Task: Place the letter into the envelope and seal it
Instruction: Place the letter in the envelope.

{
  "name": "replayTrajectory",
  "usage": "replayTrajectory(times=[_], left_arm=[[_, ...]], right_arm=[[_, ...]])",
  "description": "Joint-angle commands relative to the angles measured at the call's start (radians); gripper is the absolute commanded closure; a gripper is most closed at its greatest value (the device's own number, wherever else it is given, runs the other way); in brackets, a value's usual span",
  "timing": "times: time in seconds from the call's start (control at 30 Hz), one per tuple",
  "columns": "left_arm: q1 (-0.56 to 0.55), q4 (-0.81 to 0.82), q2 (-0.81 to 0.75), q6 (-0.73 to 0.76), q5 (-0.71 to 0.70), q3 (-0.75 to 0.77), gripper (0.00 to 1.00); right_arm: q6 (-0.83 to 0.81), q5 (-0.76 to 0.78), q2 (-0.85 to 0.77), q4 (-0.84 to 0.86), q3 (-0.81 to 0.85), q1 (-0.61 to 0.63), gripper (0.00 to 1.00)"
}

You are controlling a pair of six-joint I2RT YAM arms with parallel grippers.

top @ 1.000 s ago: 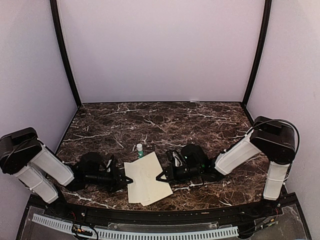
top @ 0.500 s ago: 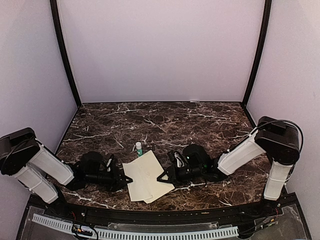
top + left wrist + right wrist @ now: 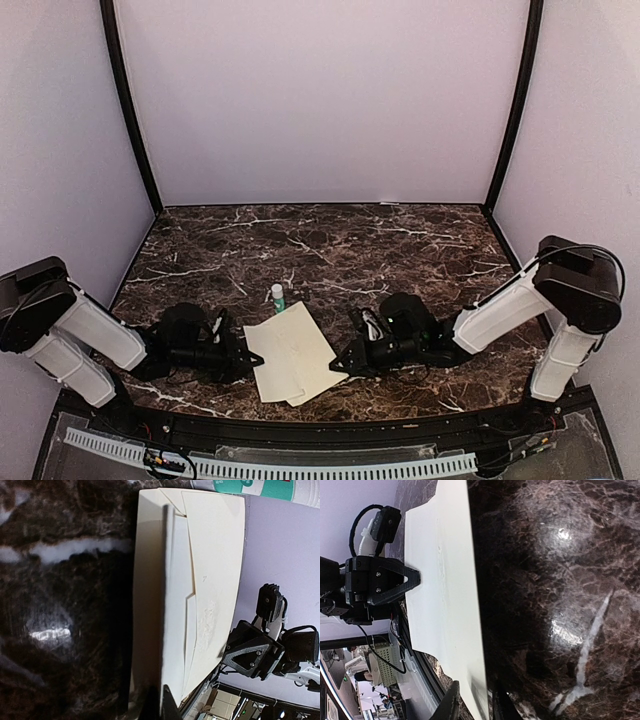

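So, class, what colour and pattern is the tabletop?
The tabletop is dark brown marble with white veins; the top external view shows it best.

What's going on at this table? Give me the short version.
Two robot arms work on the envelope, which lies flat near the front edge of the table. The left gripper is shut on the letter's left edge; the right gripper stands slightly open around the envelope's right edge. The letter shows separately, and whether the envelope is sealed I cannot tell.

soft even light, glare on marble table.
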Motion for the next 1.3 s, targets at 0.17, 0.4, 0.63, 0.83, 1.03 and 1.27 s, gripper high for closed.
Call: replayTrajectory(times=[0.17, 0.4, 0.63, 0.83, 1.03, 1.27], left_arm=[[0.005, -0.016, -0.022, 0.016, -0.011, 0.006, 1.0], [0.004, -0.024, -0.032, 0.018, -0.023, 0.003, 1.0], [0.004, -0.02, -0.031, 0.019, -0.031, 0.013, 1.0], [-0.003, -0.014, -0.014, 0.019, -0.033, 0.03, 1.0], [-0.019, 0.011, 0.0, 0.001, -0.036, 0.033, 1.0], [-0.047, 0.036, 0.012, -0.02, -0.048, 0.038, 1.0]], right_arm=[[-0.004, -0.007, -0.042, -0.008, -0.028, 0.003, 0.84], [-0.007, -0.015, -0.049, -0.02, -0.034, 0.012, 1.0], [0.008, -0.036, -0.041, -0.002, -0.02, 0.028, 1.0], [0.046, -0.06, -0.027, 0.06, -0.026, 0.036, 1.0], [0.069, -0.068, -0.011, 0.097, -0.022, 0.046, 1.0], [0.077, -0.063, 0.001, 0.108, -0.007, 0.048, 1.0]])
